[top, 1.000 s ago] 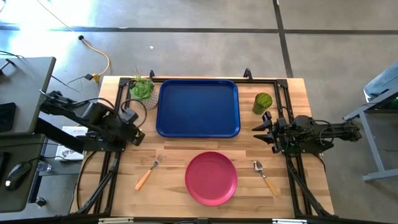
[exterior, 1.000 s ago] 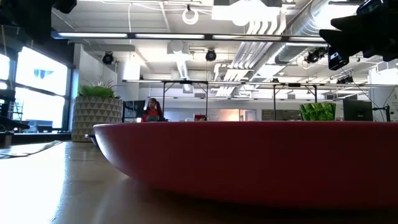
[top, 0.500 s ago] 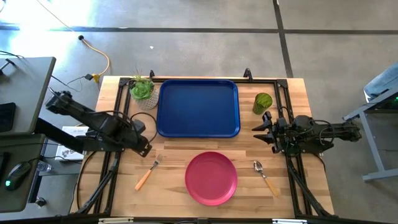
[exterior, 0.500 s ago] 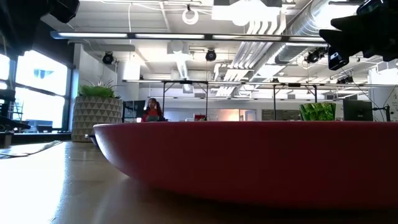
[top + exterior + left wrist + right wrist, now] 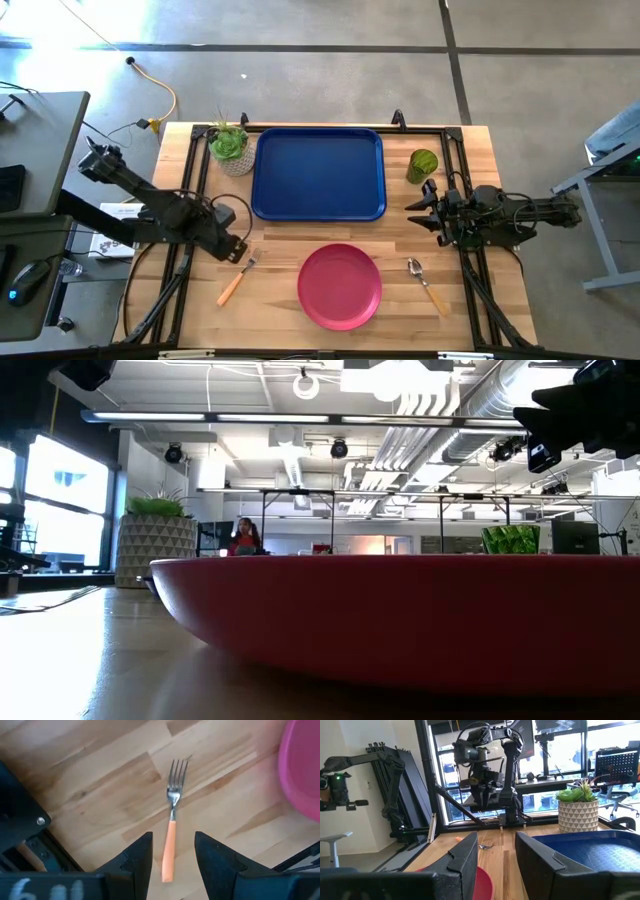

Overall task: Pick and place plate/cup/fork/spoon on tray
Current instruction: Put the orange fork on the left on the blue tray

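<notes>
A wooden table (image 5: 280, 300) seen from above, with a dark robot arm at each side. Over the last second the left arm has swung away from the potted plant (image 5: 229, 146) at the far left corner and down toward the near side; its left gripper (image 5: 238, 252) now hangs just beside the fork (image 5: 238, 276), above the tine end, whereas a second ago it sat level with the tray's left edge. In the left wrist view its two fingers (image 5: 139, 860) stand spread apart with nothing between them, and the orange fork handle (image 5: 169, 851) lies on the wood in the gap below them, tines pointing away from the camera. The fork has not moved. The right gripper (image 5: 425, 212) has stayed where it was, at the right side of the table just in front of the olive-green cup (image 5: 422, 164), fingers parted and empty as the right wrist view shows. The dark blue tray (image 5: 318, 173) lies bare at the far middle of the table. The pink plate (image 5: 340, 287) sits near the front edge, well apart from the tray, with the fork to its left and the spoon (image 5: 426, 284) to its right. In the low view the plate's rim (image 5: 400, 620) fills the frame, unchanged. Nothing rests on the tray.
</notes>
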Controlling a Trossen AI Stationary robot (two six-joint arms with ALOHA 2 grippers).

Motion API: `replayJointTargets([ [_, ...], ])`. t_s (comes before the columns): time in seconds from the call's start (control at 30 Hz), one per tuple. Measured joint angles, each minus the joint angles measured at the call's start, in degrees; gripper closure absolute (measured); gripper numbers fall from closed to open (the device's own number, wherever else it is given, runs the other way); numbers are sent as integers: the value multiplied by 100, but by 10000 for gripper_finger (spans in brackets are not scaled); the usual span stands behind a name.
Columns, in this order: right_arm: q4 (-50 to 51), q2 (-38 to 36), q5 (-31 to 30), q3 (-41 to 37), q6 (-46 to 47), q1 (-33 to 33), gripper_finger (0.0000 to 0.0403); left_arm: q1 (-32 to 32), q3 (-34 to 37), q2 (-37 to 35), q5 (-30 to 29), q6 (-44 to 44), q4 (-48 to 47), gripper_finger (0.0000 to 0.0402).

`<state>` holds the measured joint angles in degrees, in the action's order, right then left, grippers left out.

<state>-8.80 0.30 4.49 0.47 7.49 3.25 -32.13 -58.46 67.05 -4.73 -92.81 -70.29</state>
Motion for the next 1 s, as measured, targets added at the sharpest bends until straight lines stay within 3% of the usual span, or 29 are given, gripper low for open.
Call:
replayJointTargets([
  [0.53, 20, 4, 0, 0, 0, 1, 279, -595, 0, 1557, 41, -839, 557, 267],
  [0.83, 20, 4, 0, 0, 0, 1, 279, -696, 0, 2418, 609, -921, 891, 267],
  [1.0, 17, 4, 0, 0, 0, 0, 279, -696, 9, 2683, 643, -967, 1216, 267],
])
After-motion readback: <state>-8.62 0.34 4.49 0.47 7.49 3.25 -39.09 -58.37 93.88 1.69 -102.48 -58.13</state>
